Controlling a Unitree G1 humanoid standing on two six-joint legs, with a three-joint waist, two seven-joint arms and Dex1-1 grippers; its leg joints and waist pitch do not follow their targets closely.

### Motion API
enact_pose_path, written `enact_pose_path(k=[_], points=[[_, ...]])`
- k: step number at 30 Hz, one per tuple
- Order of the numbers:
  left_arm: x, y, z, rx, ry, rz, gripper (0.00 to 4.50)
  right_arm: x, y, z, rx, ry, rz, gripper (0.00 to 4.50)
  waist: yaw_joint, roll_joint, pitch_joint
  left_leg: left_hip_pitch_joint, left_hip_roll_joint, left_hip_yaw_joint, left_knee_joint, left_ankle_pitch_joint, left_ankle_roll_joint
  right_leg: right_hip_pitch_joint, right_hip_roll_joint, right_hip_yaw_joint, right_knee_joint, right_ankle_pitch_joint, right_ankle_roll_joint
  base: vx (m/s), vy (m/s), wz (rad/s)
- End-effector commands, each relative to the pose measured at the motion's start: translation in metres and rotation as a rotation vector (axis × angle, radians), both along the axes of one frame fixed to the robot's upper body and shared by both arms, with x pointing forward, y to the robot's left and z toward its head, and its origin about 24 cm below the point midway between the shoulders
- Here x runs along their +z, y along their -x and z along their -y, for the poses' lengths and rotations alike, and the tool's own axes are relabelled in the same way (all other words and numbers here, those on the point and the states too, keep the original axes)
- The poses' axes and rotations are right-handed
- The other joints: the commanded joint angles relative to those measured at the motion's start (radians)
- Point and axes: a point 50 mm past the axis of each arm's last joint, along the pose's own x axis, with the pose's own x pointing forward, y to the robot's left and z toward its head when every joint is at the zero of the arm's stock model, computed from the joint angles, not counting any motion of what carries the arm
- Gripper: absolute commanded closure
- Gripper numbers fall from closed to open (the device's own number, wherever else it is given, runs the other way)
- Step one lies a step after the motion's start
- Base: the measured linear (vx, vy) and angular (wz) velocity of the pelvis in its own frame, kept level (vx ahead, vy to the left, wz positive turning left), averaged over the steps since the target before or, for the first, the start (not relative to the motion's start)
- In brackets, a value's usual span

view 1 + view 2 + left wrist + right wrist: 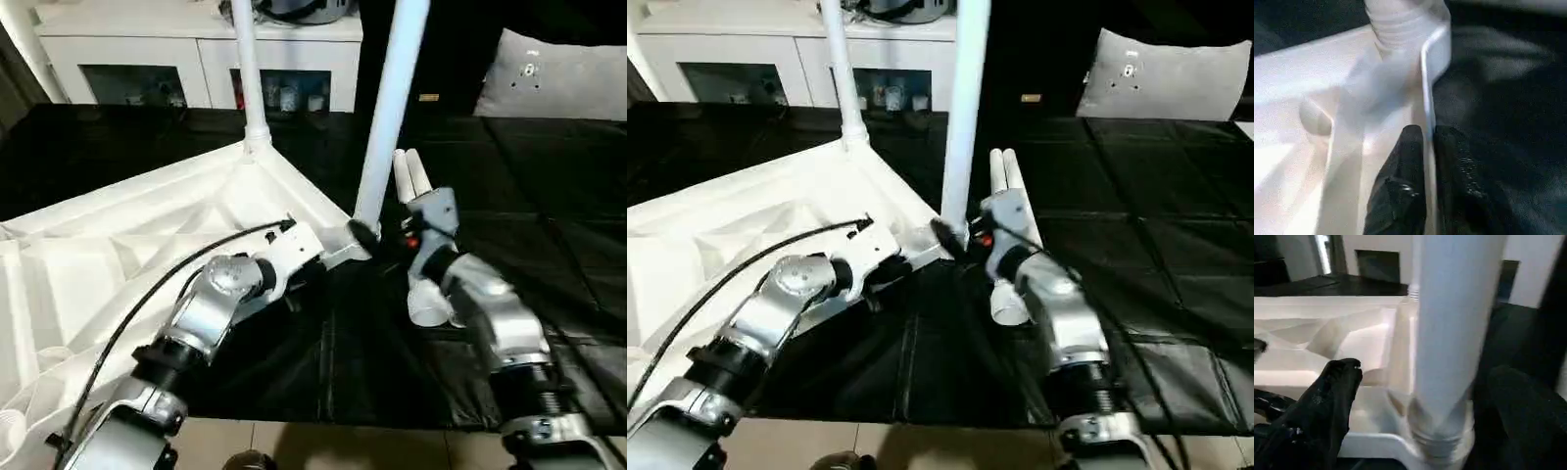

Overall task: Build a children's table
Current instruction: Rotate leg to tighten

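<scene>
Two black fingers of the left gripper (1427, 147) pinch the thin upright rim of the table top (127, 245) between them, just short of the corner socket where a leg stands; the rim wall runs straight up between the pads, so this gripper is closed on the table top's edge. Across that same corner, the right gripper (1420, 382) has its fingers spread wide on either side of the near leg (390, 108), one finger (1334, 391) over the ribbed underside and the other beyond the tube over the dark floor mat (549, 186); neither pad can be seen touching the tube. That leg rises upright from the rounded socket at the table top's near right corner, its ribbed foot seated in the collar. The top itself lies upside down on the mat, ribs upward, reaching away from the grippers toward the robot's left. At its far corner a second leg (247, 69) stands upright in its socket. Just beside the right forearm, two more legs (411, 176) lie together on the mat, clear of the table top's edge. Behind, along the far side of the mat, stands a white cabinet (196, 59) with glass doors, and a grey cushion (558, 73) rests at the far right.
</scene>
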Motion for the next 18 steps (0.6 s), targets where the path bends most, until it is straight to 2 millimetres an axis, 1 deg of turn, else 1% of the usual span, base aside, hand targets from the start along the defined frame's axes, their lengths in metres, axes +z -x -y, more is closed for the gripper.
enact_pose_path(k=[1,2,3,4,5,6,7,8,9,10,11,12,13,14,15,16,17,18], points=[[0.007,-0.006,0.001,0.012,0.017,0.045,3.53,0.000,0.004,0.000,0.021,-0.009,-0.017,0.00,-0.001,-0.003,-0.063,0.019,0.048,-0.021,-0.059,-0.198,0.017,0.034,-0.072,0.030,-0.068,-0.037,-0.179,0.000,0.000,0.00],[0.008,-0.007,0.001,0.028,0.024,0.058,3.46,0.001,0.006,-0.001,0.031,-0.005,-0.007,0.00,0.000,-0.002,-0.064,0.018,0.047,-0.021,-0.057,-0.189,0.022,0.036,-0.072,0.030,-0.066,-0.018,-0.181,0.000,0.000,0.00],[0.012,-0.011,-0.001,0.061,0.052,0.090,3.37,0.002,0.008,-0.002,0.027,-0.002,0.002,0.00,0.000,-0.002,-0.066,0.016,0.046,-0.021,-0.052,-0.162,0.037,0.037,-0.072,0.029,-0.061,0.039,-0.185,0.000,0.000,0.00],[0.016,-0.013,-0.003,0.090,0.082,0.117,3.28,0.001,0.009,-0.004,0.021,0.000,0.012,0.00,0.000,-0.003,-0.066,0.015,0.046,-0.021,-0.052,-0.156,0.040,0.038,-0.072,0.028,-0.060,0.052,-0.186,0.000,0.000,0.00],[0.019,-0.014,-0.004,0.106,0.099,0.131,3.19,0.001,0.010,-0.005,0.018,0.000,0.016,0.00,0.000,-0.003,-0.070,0.014,0.046,-0.022,-0.049,-0.141,0.046,0.041,-0.072,0.027,-0.056,0.082,-0.192,0.000,0.000,0.00],[0.021,-0.014,-0.006,0.120,0.108,0.135,3.19,0.001,0.010,-0.006,0.018,-0.004,0.016,0.00,0.000,-0.003,-0.072,0.014,0.046,-0.022,-0.047,-0.129,0.049,0.041,-0.072,0.026,-0.054,0.099,-0.196,0.000,0.000,0.00],[0.023,-0.014,-0.009,0.128,0.112,0.138,3.10,0.001,0.011,-0.007,0.019,-0.009,0.015,0.00,-0.002,-0.002,-0.073,0.012,0.045,-0.021,-0.044,-0.111,0.056,0.039,-0.070,0.025,-0.050,0.131,-0.202,0.000,0.000,0.00],[0.025,-0.014,-0.015,0.148,0.116,0.143,3.10,0.001,0.012,-0.009,0.022,-0.020,0.013,0.00,-0.002,-0.002,-0.071,0.011,0.045,-0.020,-0.044,-0.116,0.063,0.036,-0.069,0.025,-0.051,0.129,-0.206,0.000,0.000,0.00],[0.025,-0.014,-0.015,0.148,0.116,0.143,3.10,0.001,0.012,-0.009,0.022,-0.020,0.013,0.00,-0.002,-0.001,-0.068,0.012,0.047,-0.021,-0.046,-0.139,0.062,0.035,-0.070,0.024,-0.054,0.093,-0.207,0.000,0.000,0.00],[0.027,-0.012,-0.026,0.179,0.098,0.151,3.10,0.001,0.014,-0.011,0.033,-0.031,0.007,0.00,-0.003,-0.001,-0.067,0.013,0.048,-0.021,-0.048,-0.153,0.060,0.035,-0.070,0.024,-0.055,0.072,-0.207,0.000,0.000,0.00],[0.028,-0.012,-0.028,0.186,0.093,0.153,3.10,0.001,0.014,-0.011,0.035,-0.034,0.006,0.00,-0.004,0.002,-0.065,0.014,0.051,-0.021,-0.051,-0.170,0.055,0.033,-0.071,0.024,-0.057,0.038,-0.204,0.000,0.000,0.00],[0.030,-0.010,-0.039,0.216,0.075,0.165,3.10,0.000,0.016,-0.013,0.043,-0.037,0.002,0.00,-0.004,0.000,-0.065,0.015,0.051,-0.021,-0.051,-0.178,0.052,0.031,-0.069,0.025,-0.059,0.022,-0.201,0.000,0.000,0.00],[0.030,-0.009,-0.041,0.223,0.070,0.166,3.10,0.000,0.016,-0.013,0.046,-0.038,0.001,0.00,-0.005,0.002,-0.064,0.015,0.052,-0.022,-0.053,-0.185,0.045,0.031,-0.069,0.025,-0.058,0.009,-0.200,0.000,0.000,0.00],[0.033,-0.005,-0.055,0.265,0.048,0.177,3.10,-0.002,0.018,-0.015,0.060,-0.038,-0.006,0.00,-0.004,0.003,-0.064,0.018,0.053,-0.023,-0.055,-0.194,0.037,0.030,-0.069,0.025,-0.058,-0.003,-0.198,0.000,0.000,0.00],[0.034,-0.004,-0.059,0.275,0.043,0.180,3.10,-0.002,0.019,-0.016,0.064,-0.036,-0.007,0.00,-0.004,0.003,-0.064,0.018,0.053,-0.023,-0.055,-0.194,0.037,0.030,-0.069,0.025,-0.058,-0.003,-0.198,0.000,0.000,0.00],[0.036,0.000,-0.070,0.303,0.018,0.184,3.10,-0.004,0.020,-0.018,0.083,-0.026,-0.008,0.00,-0.006,0.005,-0.063,0.018,0.054,-0.022,-0.057,-0.206,0.029,0.027,-0.067,0.025,-0.058,-0.015,-0.197,0.000,0.000,0.00],[0.037,0.002,-0.074,0.310,0.005,0.184,3.10,-0.004,0.019,-0.020,0.097,-0.026,-0.009,0.00,-0.006,0.006,-0.061,0.019,0.052,-0.021,-0.057,-0.216,0.024,0.024,-0.065,0.026,-0.061,-0.031,-0.192,0.000,0.000,0.00],[0.037,0.003,-0.075,0.312,0.001,0.184,3.10,-0.003,0.019,-0.020,0.101,-0.026,-0.009,0.00,-0.005,0.007,-0.061,0.020,0.052,-0.021,-0.058,-0.222,0.020,0.024,-0.066,0.026,-0.061,-0.037,-0.191,0.000,0.000,0.00]])
